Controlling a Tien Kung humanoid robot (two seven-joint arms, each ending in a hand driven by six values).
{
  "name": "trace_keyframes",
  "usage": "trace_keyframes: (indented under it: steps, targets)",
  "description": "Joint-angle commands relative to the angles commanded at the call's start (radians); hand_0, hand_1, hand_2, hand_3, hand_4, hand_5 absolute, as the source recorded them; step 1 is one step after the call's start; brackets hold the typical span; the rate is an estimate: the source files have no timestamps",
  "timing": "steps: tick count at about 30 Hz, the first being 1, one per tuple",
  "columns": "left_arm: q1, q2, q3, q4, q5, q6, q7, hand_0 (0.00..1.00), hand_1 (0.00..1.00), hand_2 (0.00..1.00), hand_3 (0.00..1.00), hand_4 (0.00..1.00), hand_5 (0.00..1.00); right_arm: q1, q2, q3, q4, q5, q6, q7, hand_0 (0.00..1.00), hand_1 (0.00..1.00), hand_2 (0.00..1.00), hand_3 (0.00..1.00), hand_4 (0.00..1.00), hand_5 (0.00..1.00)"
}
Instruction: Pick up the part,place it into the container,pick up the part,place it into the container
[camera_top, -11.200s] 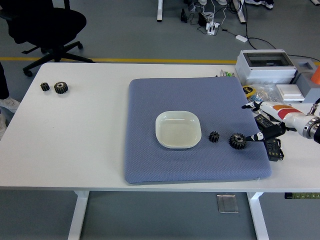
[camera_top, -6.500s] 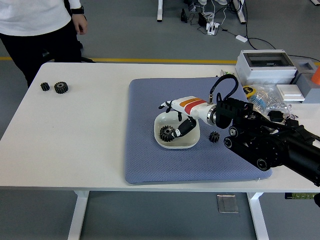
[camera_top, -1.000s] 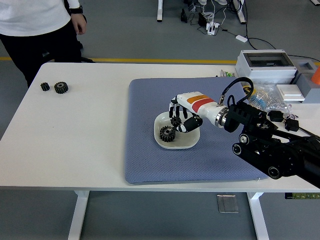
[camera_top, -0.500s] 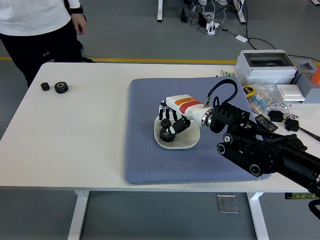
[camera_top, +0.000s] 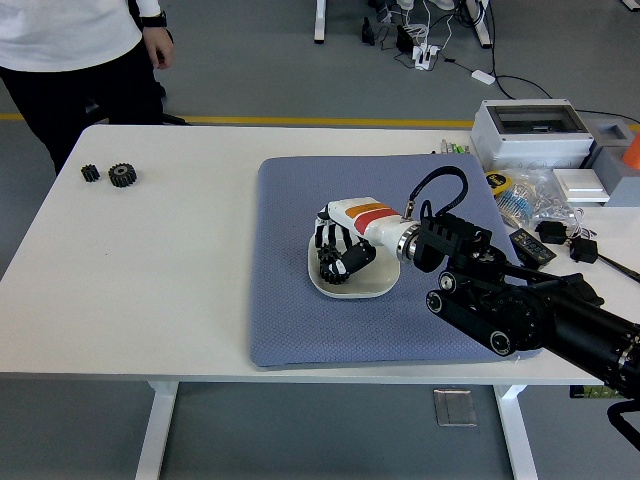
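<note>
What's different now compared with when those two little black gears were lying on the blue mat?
Both gears have left the mat: the right hand carried them over to the white dish, the large one first, and now sits low in it, covering them. Whether it has let go of the small one I cannot tell. A person has come to the far left corner. The two gears there stayed put.

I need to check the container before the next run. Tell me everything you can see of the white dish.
The dish is a shallow white container, squarish with rounded corners and a raised rim, glossy like plastic or ceramic. It sits flat near the middle of the blue mat. The right hand reaches down into its left half, hiding much of the inside. Dark gear teeth show under the fingers; how many gears lie inside cannot be told.
</note>
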Motion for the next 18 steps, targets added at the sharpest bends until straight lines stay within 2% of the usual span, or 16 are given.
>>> trace_keyframes:
  steps: [4, 5, 10, 11, 18]
  targets:
    - [0.001, 0.000, 0.002, 0.000, 0.000, 0.000, 0.001, 0.633, 0.594, 0.665, 0.558, 0.656, 0.570, 0.000, 0.005, 0.003, -0.015, 0.011, 0.011, 0.004, 0.178, 0.321, 0.440, 0.483, 0.770, 0.046]
    - [0.001, 0.000, 0.002, 0.000, 0.000, 0.000, 0.001, 0.635, 0.595, 0.666, 0.558, 0.655, 0.569, 0.000, 0.005, 0.003, -0.017, 0.013, 0.013, 0.004, 0.164, 0.362, 0.495, 0.503, 0.756, 0.164]
    - [0.002, 0.000, 0.003, 0.000, 0.003, -0.001, 0.002, 0.635, 0.595, 0.666, 0.558, 0.655, 0.569, 0.001, 0.003, 0.007, -0.023, 0.014, 0.021, 0.004, 0.164, 0.362, 0.495, 0.503, 0.756, 0.164]
    - [0.002, 0.000, 0.003, 0.000, 0.003, -0.001, 0.003, 0.636, 0.595, 0.666, 0.558, 0.655, 0.569, 0.002, 0.003, 0.008, -0.023, 0.014, 0.022, 0.004, 0.156, 0.368, 0.533, 0.563, 0.835, 0.217]
    - [-0.002, 0.000, 0.006, 0.000, -0.001, -0.001, 0.001, 0.636, 0.596, 0.667, 0.557, 0.655, 0.569, 0.007, -0.003, 0.010, -0.028, 0.013, 0.025, 0.002, 0.159, 0.371, 0.556, 0.587, 0.842, 0.223]
